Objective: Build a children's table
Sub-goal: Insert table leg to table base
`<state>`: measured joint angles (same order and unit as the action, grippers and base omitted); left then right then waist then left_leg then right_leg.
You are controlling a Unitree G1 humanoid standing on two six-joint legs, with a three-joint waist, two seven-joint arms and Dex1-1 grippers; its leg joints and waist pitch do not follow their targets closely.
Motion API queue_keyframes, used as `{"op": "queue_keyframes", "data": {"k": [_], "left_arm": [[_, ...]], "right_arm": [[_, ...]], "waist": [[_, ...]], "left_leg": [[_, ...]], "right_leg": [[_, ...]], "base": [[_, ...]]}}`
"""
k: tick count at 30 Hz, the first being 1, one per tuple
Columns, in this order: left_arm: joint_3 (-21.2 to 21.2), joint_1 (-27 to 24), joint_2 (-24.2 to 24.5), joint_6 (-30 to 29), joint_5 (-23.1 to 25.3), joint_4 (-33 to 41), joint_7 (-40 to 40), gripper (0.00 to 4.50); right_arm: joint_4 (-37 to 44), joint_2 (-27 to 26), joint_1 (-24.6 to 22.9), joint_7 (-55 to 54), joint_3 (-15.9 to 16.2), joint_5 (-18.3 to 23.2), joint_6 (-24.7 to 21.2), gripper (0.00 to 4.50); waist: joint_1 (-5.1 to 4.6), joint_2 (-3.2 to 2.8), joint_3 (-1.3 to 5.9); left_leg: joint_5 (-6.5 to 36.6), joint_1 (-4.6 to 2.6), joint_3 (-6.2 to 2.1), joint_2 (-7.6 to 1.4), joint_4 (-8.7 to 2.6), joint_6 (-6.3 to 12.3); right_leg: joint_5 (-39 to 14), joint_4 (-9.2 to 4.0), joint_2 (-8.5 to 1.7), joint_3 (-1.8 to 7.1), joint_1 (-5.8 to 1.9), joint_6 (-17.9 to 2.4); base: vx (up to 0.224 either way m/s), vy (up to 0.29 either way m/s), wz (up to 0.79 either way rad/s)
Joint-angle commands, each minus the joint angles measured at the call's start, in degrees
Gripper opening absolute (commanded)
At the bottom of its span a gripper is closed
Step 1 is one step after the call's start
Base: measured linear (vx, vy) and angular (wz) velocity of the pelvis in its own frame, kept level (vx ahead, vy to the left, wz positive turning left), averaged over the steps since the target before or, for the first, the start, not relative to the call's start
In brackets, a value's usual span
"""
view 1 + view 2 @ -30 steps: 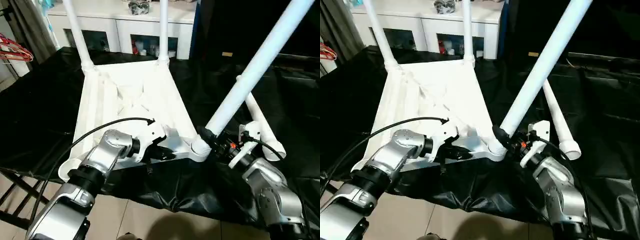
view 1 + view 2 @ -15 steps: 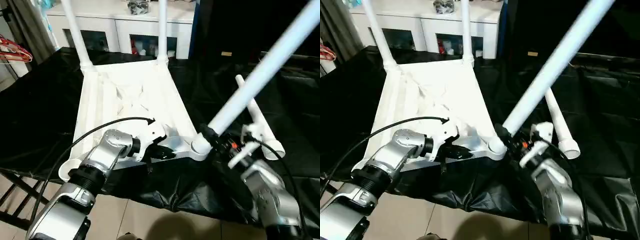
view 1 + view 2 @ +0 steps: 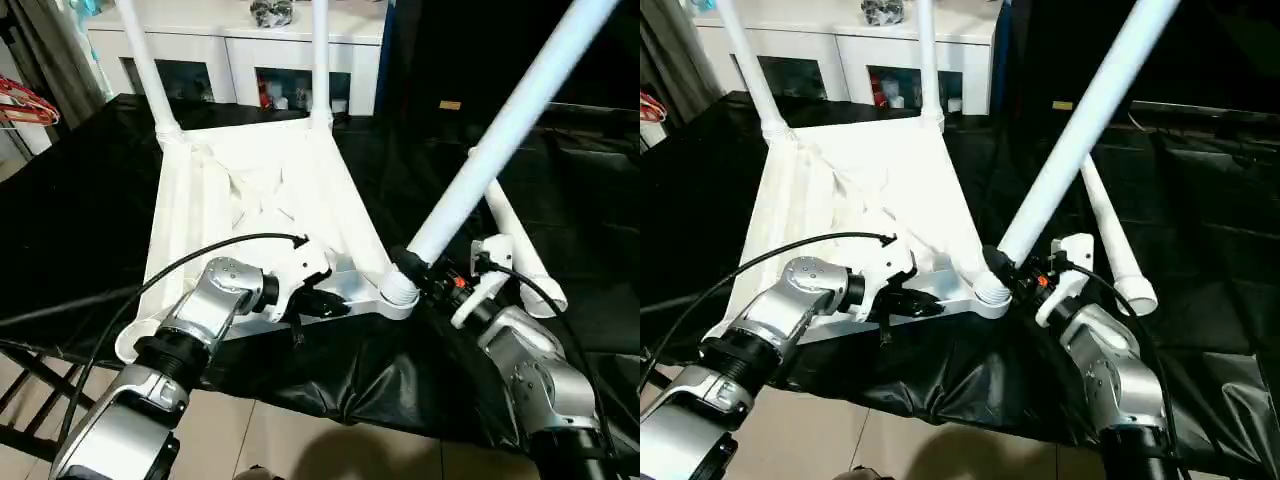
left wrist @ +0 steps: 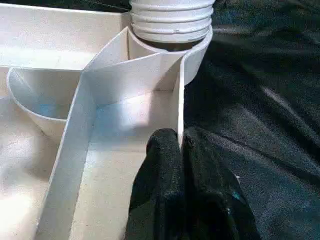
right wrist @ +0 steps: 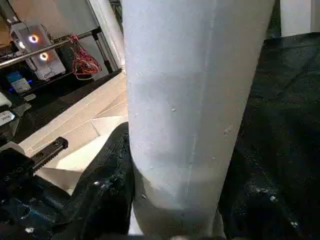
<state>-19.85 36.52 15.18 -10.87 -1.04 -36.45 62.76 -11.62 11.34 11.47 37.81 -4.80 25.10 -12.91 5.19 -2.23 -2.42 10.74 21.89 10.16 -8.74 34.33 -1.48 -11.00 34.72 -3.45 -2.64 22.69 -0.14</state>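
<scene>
A black sheet (image 3: 90, 210) covers the work surface, wrinkled and glossy, hanging in folds over the near edge at lower centre, w/ pale floor tiles (image 3: 330, 450) below and dark frame bars (image 3: 25, 370) at lower left. Top (image 3: 255, 190) lies upside down at frame centre on the sheet, ribbed underside up. Two legs stand in its far sockets: far-left leg (image 3: 145, 60) and far-right leg (image 3: 320, 50), both running out the top edge. A third leg (image 3: 500, 130) slants from the near-right socket (image 3: 395, 295) up to the upper right corner; its threaded base sits in the socket per left wrist view. A fourth leg (image 3: 520, 250) lies loose on the sheet at right, just behind the right arm, open end toward the viewer. Near-left socket (image 3: 130, 340) shows at lower left, partly hidden by the left forearm. Left gripper (image 4: 180, 165) is clenched, fingers together on the thin near-edge wall of the top, close to the near-right socket; wall edge sits right at the fingertips. Right gripper (image 3: 425, 275) grasps the slanted leg low down, just above the socket, black fingers (image 5: 107, 175) on either side of the tube. Behind the sheet, upper frame: white cabinet (image 3: 240, 45) w/ glass doors, small items inside. Upper left: grey curtain (image 3: 50, 50) and red hangers (image 3: 30, 100). Upper right is dark.
</scene>
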Motion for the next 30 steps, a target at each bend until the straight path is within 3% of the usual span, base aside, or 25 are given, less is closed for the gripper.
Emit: {"op": "queue_keyframes", "data": {"k": [1, 6, 8, 13, 16, 17, 18, 19, 21, 22, 24, 25, 26, 29, 30], "left_arm": [[2.0, 1.7, 0.8, 0.4, -0.1, 0.0, -1.1, 0.0], [2.0, 1.7, 1.0, 0.5, -0.1, -0.1, -1.1, 0.0], [2.0, 1.8, 1.0, 0.6, 0.0, -0.3, -1.1, 0.0], [2.0, 1.9, 1.2, 0.8, 0.1, -0.5, -1.0, 0.0], [1.8, 1.8, 1.3, 0.8, 0.3, -0.3, -0.9, 0.0], [1.8, 1.7, 1.3, 0.8, 0.3, -0.2, -0.9, 0.0], [1.7, 1.7, 1.4, 0.8, 0.3, -0.1, -0.9, 0.0], [1.6, 1.4, 1.5, 0.9, 0.4, 0.3, -0.7, 0.0], [1.4, 1.2, 1.7, 0.7, 0.5, 0.6, -0.4, 0.0], [1.2, 0.9, 2.0, 0.6, 0.5, 1.1, 0.0, 0.0], [1.1, 0.8, 2.1, 0.5, 0.5, 1.4, 0.3, 0.0], [0.8, 0.7, 2.5, 0.3, 0.6, 1.7, 0.9, 0.0], [0.5, 0.5, 2.8, 0.2, 0.7, 2.1, 1.4, 0.0], [-0.1, 0.3, 3.4, -0.3, 0.7, 2.9, 2.6, 0.0], [-0.3, 0.2, 3.6, -0.3, 0.7, 3.2, 3.1, 0.0]], "right_arm": [[-2.4, 0.8, -3.4, -1.0, -0.1, -1.8, -1.8, 1.86], [0.1, 1.4, -5.8, -2.6, 0.2, -3.6, 0.0, 1.86], [2.6, 2.0, -7.0, -3.4, 0.9, -5.0, 0.5, 1.86], [5.8, 4.1, -7.0, -3.6, 4.3, -8.5, -0.9, 1.86], [5.6, 5.4, -3.9, -2.5, 7.5, -10.1, -2.8, 1.86], [5.4, 5.5, -3.4, -2.2, 7.8, -10.2, -3.1, 1.86], [5.1, 5.6, -2.8, -1.9, 8.3, -10.4, -3.3, 1.86], [4.7, 6.1, -1.4, -1.1, 9.5, -10.7, -4.3, 1.86], [4.1, 6.5, -0.3, -0.3, 10.4, -11.1, -5.0, 1.86], [3.5, 7.1, 0.8, 0.8, 11.6, -11.6, -5.8, 1.86], [2.9, 7.4, 1.6, 1.7, 12.4, -11.9, -6.3, 1.86], [2.0, 7.9, 2.7, 3.1, 13.3, -12.2, -7.2, 1.86], [1.1, 8.4, 3.7, 4.6, 14.1, -12.3, -7.8, 1.86], [-1.1, 9.3, 5.9, 7.7, 15.7, -12.6, -8.9, 1.86], [-2.1, 9.6, 6.8, 8.9, 16.0, -12.6, -9.0, 1.86]], "waist": [[-0.09, 0.05, 2.54], [-0.19, -0.01, 2.39], [-0.02, 0.0, 2.47], [-0.15, 0.2, 2.42], [-0.24, 0.17, 2.31], [-0.31, 0.87, 2.32], [-0.17, 0.53, 2.24], [-0.29, 0.99, 2.22], [-0.44, 0.87, 2.15], [-0.49, 1.27, 2.18], [-0.46, 1.07, 2.22], [-0.54, 1.42, 2.22], [-0.68, 1.42, 2.22], [-0.67, 1.41, 2.28], [-0.73, 1.54, 2.39]], "left_leg": [[20.1, -1.22, -2.27, -4.8, -5.57, -0.71], [21.3, -1.24, -2.31, -4.78, -5.76, -0.81], [20.7, -1.41, -2.28, -4.92, -5.81, -0.87], [19.5, -1.02, -2.19, -4.73, -5.77, -0.4], [19.8, -1.12, -2.21, -4.66, -5.74, -0.31], [19.8, -1.18, -2.11, -4.69, -5.69, -0.12], [19.5, -1.15, -2.19, -4.72, -5.66, -0.02], [19.6, -1.09, -2.18, -4.75, -5.68, 0.01], [19.3, -0.82, -2.4, -4.73, -5.83, -0.09], [19.9, -1.06, -2.34, -4.77, -5.72, -0.21], [19.3, -1.03, -2.33, -4.76, -5.7, -0.23], [19.2, -1.11, -2.24, -4.77, -5.67, -0.19], [18.4, -0.81, -2.35, -4.74, -5.75, -0.1], [17.9, -1.18, -2.06, -4.75, -5.48, 0.11], [17.4, -0.97, -2.11, -4.71, -5.44, 0.17]], "right_leg": [[-21.1, -5.7, -6.03, 3.18, -1.65, -10.5], [-22.6, -5.98, -6.05, 3.08, -1.56, -10.1], [-22.1, -6.05, -6.02, 3.15, -1.42, -9.8], [-20.9, -5.84, -5.98, 3.11, -1.73, -9.8], [-23.1, -6.05, -5.95, 3.11, -1.65, -9.5], [-23.5, -6.18, -5.99, 3.13, -1.6, -9.4], [-24.8, -6.18, -6.16, 3.17, -1.47, -9.3], [-25.3, -6.24, -6.14, 3.14, -1.51, -9.0], [-25.7, -6.06, -6.13, 3.02, -1.71, -8.7], [-26.5, -6.2, -6.16, 3.07, -1.52, -8.5], [-25.9, -6.15, -6.21, 3.15, -1.54, -8.6], [-25.2, -6.15, -6.15, 3.12, -1.47, -8.9], [-23.9, -5.82, -6.07, 3.03, -1.82, -9.2], [-21.5, -5.7, -6.03, 3.16, -1.53, -10.3], [-20.6, -5.46, -6.13, 3.07, -1.9, -10.9]], "base": [[0.0, 0.0, 0.0], [0.0, 0.0, 0.0], [0.0, 0.0, 0.0], [0.0, 0.0, 0.0], [0.0, 0.0, 0.0], [0.0, 0.0, 0.0], [0.0, 0.0, 0.0], [0.0, 0.0, 0.0], [0.0, 0.0, 0.0], [0.0, 0.0, 0.0], [0.0, 0.0, 0.0], [0.0, 0.0, 0.0], [0.0, 0.0, 0.0], [0.0, 0.0, 0.0], [0.0, 0.0, 0.0]]}}
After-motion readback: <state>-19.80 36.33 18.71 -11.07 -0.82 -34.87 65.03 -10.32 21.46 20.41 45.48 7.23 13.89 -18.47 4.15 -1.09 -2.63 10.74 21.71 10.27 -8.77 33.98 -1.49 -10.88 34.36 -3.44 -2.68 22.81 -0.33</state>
